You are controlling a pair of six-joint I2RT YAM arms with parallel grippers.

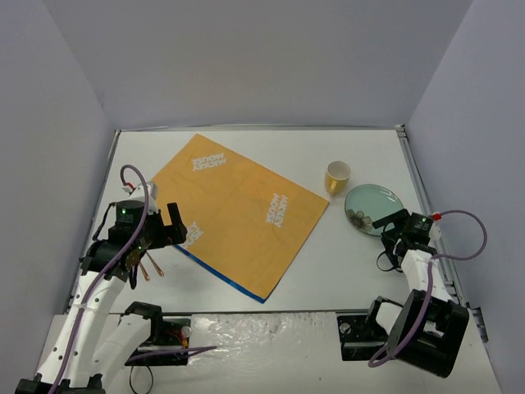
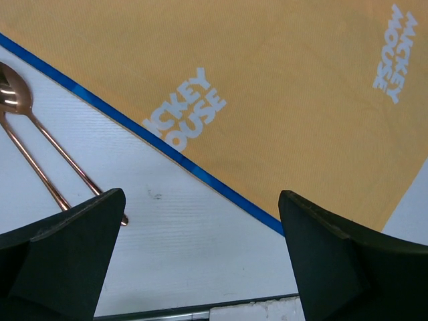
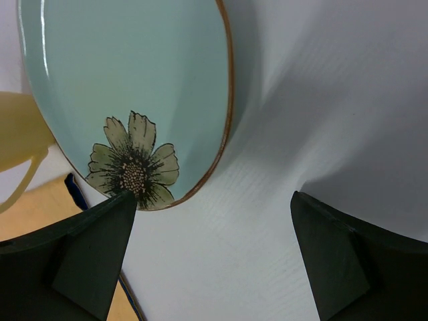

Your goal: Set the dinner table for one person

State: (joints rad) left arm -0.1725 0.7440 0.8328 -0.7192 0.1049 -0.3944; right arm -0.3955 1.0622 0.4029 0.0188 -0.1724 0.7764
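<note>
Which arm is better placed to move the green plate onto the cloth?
Probably right: the right gripper hangs open beside the green plate; the left gripper is across the cloth, by copper cutlery.

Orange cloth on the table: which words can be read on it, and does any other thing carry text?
"MICKEY MOUSE": white print on the orange cloth, near its blue edge.
"MICKEY MOUSE": second white print, same cloth, farther in.
Third print at the far corner: too small to read.
No text: plate, cup.

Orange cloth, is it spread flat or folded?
Spread flat: the orange cloth lies open on the dinner table, one full rectangle, no folds visible.
</note>
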